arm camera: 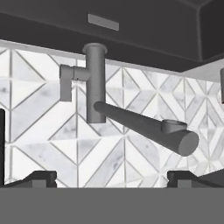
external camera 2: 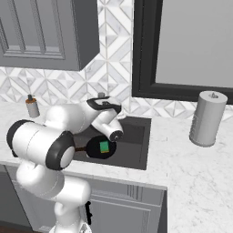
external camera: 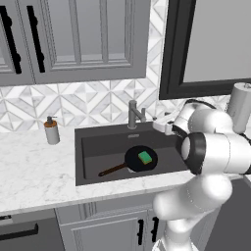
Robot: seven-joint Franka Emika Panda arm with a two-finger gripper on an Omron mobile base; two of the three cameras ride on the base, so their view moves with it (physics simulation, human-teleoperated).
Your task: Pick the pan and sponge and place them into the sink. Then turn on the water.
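Hand view: faucet (arm camera: 95, 83) straight ahead of hand (arm camera: 111, 177) | lever (arm camera: 66, 81) upper-left of post | spout angles lower-right | hand released, grasping nothing

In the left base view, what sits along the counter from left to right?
Soap dispenser → pan with the sponge on it, in the sink → paper towel roll.

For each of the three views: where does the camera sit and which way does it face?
Left base view: behind the arm's left, looking down at the sink; arm lower right.
Right base view: behind its right, same sink; arm lower left.
Hand view: on the hand, facing the faucet and tiles; open end effector tips at the bottom.
Both base views share the pan, sponge and soap dispenser.
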